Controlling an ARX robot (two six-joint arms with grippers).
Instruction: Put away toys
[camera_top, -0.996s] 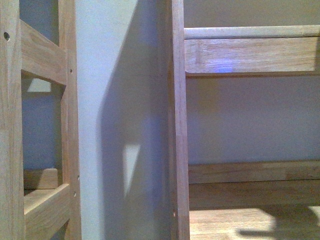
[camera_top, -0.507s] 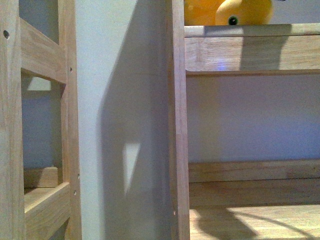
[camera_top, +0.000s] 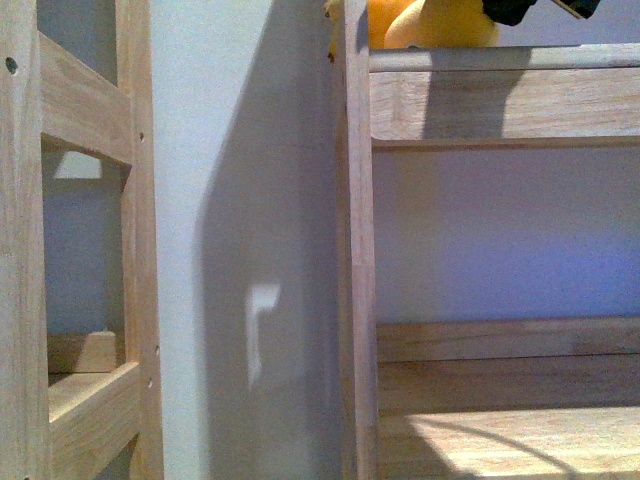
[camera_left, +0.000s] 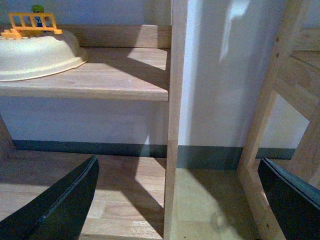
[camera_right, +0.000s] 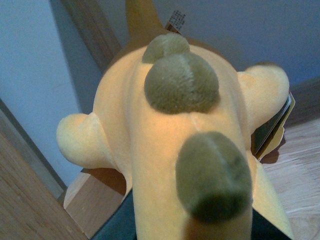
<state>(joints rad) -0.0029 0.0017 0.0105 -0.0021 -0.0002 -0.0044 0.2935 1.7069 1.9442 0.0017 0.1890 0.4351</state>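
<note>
Up at the top edge of the front view, the orange-yellow plush animal (camera_top: 440, 22) sits above the upper shelf rail (camera_top: 500, 60), beside the wooden upright (camera_top: 355, 240); a dark bit of the right tool (camera_top: 510, 10) touches it at the upper right, its grip unclear there.

From the left wrist view, the left tool (camera_left: 175, 200) is spread wide and empty, its dark fingers (camera_left: 60, 205) in the lower corners. A cream basin (camera_left: 35, 52) with a yellow plastic toy (camera_left: 32, 22) sits on a shelf, upper left.

From the right wrist view, the plush (camera_right: 175, 140) fills the frame, with dark tool parts beneath it.
</note>
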